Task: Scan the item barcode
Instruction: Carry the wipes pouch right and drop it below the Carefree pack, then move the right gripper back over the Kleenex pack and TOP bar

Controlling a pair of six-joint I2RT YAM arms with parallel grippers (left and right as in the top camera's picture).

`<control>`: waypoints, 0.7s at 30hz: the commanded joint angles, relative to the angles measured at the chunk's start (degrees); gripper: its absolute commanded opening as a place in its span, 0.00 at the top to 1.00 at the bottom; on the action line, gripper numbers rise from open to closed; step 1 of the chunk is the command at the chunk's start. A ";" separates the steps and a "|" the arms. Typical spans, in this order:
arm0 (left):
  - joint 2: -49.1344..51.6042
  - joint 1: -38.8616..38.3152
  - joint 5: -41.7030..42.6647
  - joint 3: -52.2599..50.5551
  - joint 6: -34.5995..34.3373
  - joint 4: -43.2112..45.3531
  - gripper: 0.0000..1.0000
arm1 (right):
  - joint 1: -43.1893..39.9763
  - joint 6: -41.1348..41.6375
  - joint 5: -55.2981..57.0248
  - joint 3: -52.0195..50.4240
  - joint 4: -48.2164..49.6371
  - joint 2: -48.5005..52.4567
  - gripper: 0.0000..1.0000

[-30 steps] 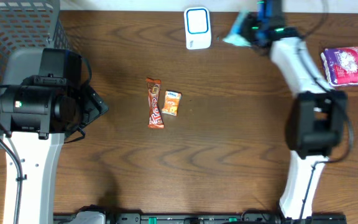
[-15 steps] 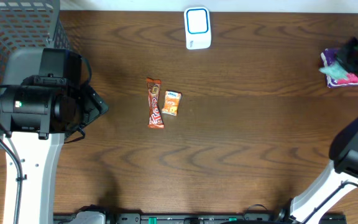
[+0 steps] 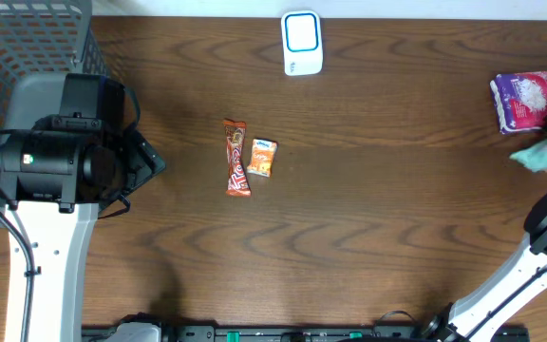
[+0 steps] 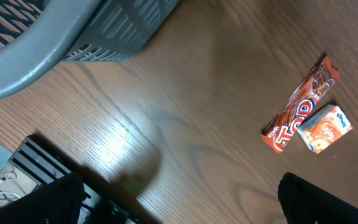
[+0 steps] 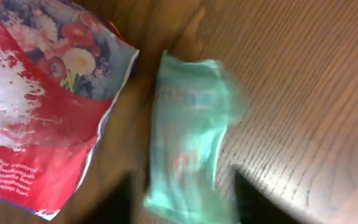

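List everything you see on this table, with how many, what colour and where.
scanner: one, white with a blue face, far edge, centre
candy bar: one, red-orange, mid-table
small packet: one, orange, beside the candy bar
flowered pack: one, purple and white, right side
teal packet: one, blurred, next to the flowered pack
basket: one, grey, far left corner
table: one, brown wood
left gripper: jaws open, empty, left side
right gripper: right edge, over the teal packet, grip unclear
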 commanded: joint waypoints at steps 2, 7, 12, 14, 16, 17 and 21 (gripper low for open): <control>-0.61 0.31 -0.72 0.00 -0.52 -0.35 0.01 | -0.66 -1.05 -3.17 1.11 -0.85 -2.05 0.08; -0.61 0.31 -0.72 0.00 -0.52 -0.35 0.01 | -0.87 -1.03 -12.41 1.20 -1.42 -7.48 0.07; -0.61 0.31 -0.72 0.00 -0.52 -0.35 0.01 | -0.74 -2.14 -29.51 1.20 -1.81 -14.51 0.07; -0.61 0.31 -0.72 0.00 -0.52 -0.35 0.01 | -0.28 -5.51 -38.73 1.20 -1.81 -16.70 0.07; -0.61 0.31 -0.72 0.00 -0.52 -0.35 0.01 | 0.79 -8.24 -46.01 1.20 -2.16 -18.16 0.07; -0.61 0.31 -0.72 0.00 -0.52 -0.35 0.01 | 1.42 -8.98 -48.26 1.20 -2.69 -18.53 0.07; -0.61 0.31 -0.72 0.00 -0.52 -0.35 0.01 | 5.46 -10.08 -49.44 1.14 -7.80 -18.69 0.02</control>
